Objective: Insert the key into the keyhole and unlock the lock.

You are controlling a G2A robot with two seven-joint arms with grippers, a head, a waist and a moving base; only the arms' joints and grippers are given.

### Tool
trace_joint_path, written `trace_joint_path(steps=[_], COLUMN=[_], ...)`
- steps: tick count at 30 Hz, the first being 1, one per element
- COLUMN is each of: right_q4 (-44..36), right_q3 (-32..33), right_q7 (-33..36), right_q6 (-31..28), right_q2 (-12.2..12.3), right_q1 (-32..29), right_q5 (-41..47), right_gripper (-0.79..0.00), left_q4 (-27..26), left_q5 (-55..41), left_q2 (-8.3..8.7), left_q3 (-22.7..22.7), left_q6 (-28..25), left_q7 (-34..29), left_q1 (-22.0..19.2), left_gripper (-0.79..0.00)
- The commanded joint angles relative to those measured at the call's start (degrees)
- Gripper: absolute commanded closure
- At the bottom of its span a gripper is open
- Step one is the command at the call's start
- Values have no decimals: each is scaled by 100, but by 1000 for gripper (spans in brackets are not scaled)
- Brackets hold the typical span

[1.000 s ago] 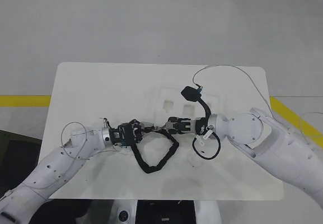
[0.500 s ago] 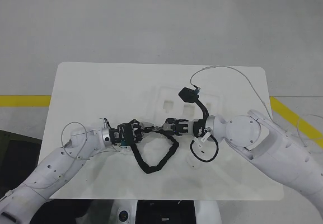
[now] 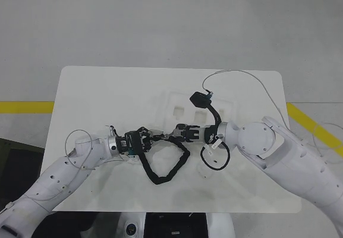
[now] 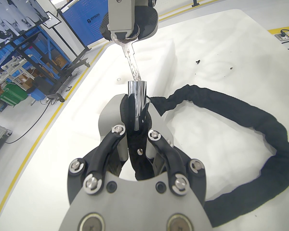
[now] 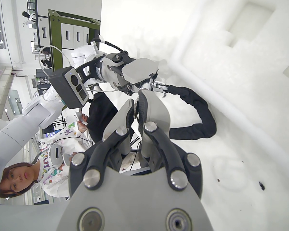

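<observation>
A cable lock lies mid-table, its black sleeved cable (image 3: 166, 169) in a loop. My left gripper (image 3: 148, 138) is shut on the lock's chrome cylinder (image 4: 136, 97), which points toward the other arm. My right gripper (image 3: 177, 134) is shut on the silver key (image 4: 132, 60). The key's tip touches the mouth of the keyhole at the cylinder's end, and most of the blade is still outside. From the right wrist, my right gripper (image 5: 136, 100) faces the left gripper (image 5: 144, 82), with the chrome lock end (image 5: 159, 86) beside it.
A white foam tray (image 3: 171, 98) with rectangular recesses lies just behind the grippers. A thin white cable (image 3: 242, 72) arcs over the table's far right. Small dark specks (image 4: 197, 61) dot the white table (image 3: 88, 95).
My right gripper has moved left with the key, closing the gap to the lock cylinder. The left gripper and the lock have stayed put.
</observation>
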Motion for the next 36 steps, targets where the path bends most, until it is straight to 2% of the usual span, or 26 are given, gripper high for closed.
trace_joint_path(steps=[1,20,24,36], right_q4=[6,23,26,41], right_q3=[22,173,202,308], right_q7=[-1,157,193,203], right_q6=[-11,93,107,132], right_q2=[-15,-172,-207,-302], right_q1=[-23,-197,-213,-314], right_q5=[-30,-336,-390,-507], right_gripper=[0,0,0,0], left_q4=[0,0,-86,-72], left_q5=[0,0,-140,-408], left_q2=[0,0,-13,-53], left_q3=[0,0,-86,-320], left_q6=[0,0,73,-27], left_q7=[0,0,-156,-50], left_q1=[0,0,118,301], left_gripper=[0,0,0,0])
